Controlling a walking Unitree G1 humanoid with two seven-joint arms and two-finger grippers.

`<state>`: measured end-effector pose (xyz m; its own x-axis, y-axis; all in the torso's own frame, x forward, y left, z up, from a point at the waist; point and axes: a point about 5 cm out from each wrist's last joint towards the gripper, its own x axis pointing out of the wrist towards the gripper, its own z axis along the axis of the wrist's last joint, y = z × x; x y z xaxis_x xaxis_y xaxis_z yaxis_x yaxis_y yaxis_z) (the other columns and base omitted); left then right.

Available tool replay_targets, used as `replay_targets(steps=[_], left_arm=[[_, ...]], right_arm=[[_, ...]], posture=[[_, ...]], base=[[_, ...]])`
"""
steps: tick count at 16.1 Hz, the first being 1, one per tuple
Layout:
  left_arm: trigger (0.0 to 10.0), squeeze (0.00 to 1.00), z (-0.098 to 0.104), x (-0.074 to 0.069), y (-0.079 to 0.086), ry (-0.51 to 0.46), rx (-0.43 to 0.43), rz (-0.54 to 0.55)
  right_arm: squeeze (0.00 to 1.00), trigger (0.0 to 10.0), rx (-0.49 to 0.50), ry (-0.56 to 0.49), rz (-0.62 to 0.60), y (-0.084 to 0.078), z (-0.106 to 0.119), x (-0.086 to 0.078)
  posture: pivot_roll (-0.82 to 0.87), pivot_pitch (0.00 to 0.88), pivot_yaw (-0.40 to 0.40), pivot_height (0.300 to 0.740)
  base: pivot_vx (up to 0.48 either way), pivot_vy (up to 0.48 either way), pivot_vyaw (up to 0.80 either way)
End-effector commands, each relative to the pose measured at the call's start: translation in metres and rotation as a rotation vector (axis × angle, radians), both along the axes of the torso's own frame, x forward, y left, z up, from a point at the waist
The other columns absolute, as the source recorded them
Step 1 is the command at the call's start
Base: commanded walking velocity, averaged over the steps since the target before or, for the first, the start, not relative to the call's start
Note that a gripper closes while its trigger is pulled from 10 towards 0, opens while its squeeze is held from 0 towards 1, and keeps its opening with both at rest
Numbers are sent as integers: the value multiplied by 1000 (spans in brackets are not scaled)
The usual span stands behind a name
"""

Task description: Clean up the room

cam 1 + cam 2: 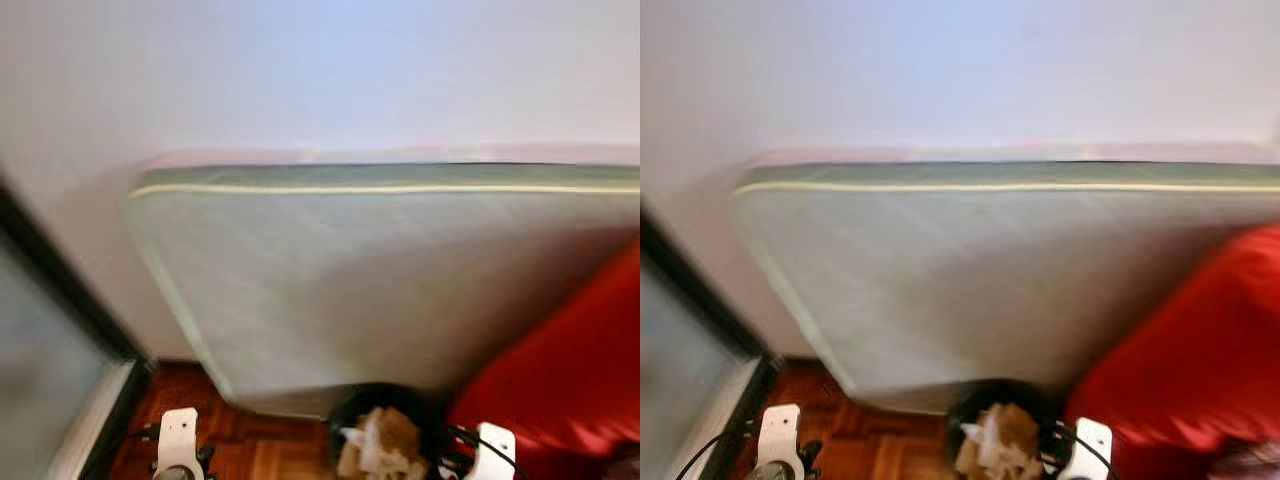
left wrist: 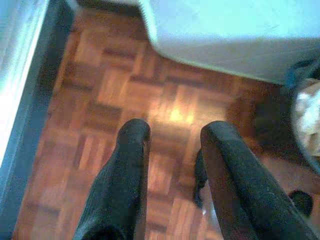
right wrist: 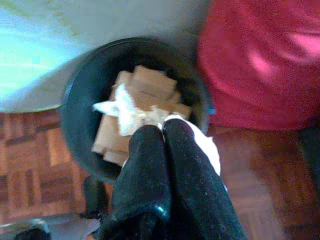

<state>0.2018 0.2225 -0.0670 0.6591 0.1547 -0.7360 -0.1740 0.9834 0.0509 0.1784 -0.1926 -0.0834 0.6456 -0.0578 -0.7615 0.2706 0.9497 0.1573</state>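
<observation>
My right hand (image 3: 162, 131) is pinched shut on a tissue (image 3: 202, 145), just above the bin (image 3: 80, 100) rim. If I release here, it should land in the bin. My left hand (image 2: 172, 137) hangs open, empty.

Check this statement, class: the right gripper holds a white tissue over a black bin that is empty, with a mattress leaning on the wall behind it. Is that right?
Not quite. The black bin is not empty: the right wrist view shows brown cardboard pieces and crumpled paper inside. The rest stands: the right gripper pinches a white tissue above it, and the mattress leans against the wall.
</observation>
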Motion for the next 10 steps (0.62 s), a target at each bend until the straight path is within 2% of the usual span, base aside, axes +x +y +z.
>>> replay_targets(steps=[1,2,3,5,10], left_arm=[[10000,0,-1,-2,3,9,5,2],[10000,0,-1,-2,3,9,6,2],[10000,0,-1,-2,3,7,6,1],[10000,0,0,-2,3,-1,6,3],[10000,0,2,1,3,-35,4,-4]], right_arm=[[0,10000,6,2,4,2,-1,-1],[0,10000,5,2,4,2,-1,-1],[0,10000,11,2,-28,1,-1,-1],[0,10000,9,-23,-15,1,2,4],[0,10000,-37,-216,63,3,28,46]], posture=[[25,0,64,740],[25,0,62,740],[29,0,60,740],[28,0,59,740],[19,0,66,740]], base=[[0,0,644],[0,0,644],[0,0,0],[0,0,0],[0,0,0]])
